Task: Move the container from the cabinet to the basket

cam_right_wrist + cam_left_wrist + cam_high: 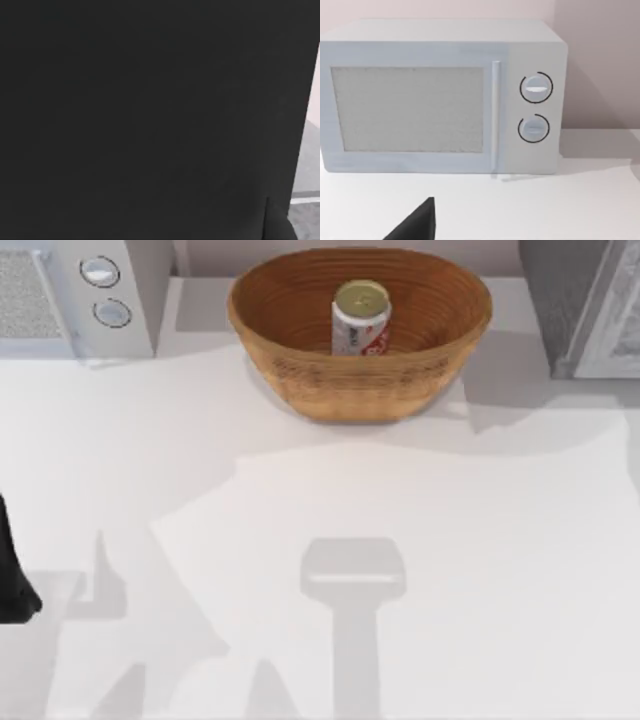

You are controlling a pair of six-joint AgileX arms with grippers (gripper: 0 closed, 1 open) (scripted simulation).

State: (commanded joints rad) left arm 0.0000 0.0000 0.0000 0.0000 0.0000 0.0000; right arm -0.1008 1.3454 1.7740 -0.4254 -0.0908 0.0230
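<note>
Can (pixel 361 318), gold top, white/red label, upright in brown wicker basket (pixel 300 365); grey cabinet (pixel 585 300) far right, my view.

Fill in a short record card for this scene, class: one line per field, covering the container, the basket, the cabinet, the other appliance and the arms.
container: can standing upright inside the basket
basket: brown wicker, at the table's far edge, middle
cabinet: dark grey with pale door, far right corner, partly in frame
appliance: white microwave with two round knobs, far left corner
left arm: dark part at the table's left edge, parked
right wrist view: dark
task state: container already in basket
</note>
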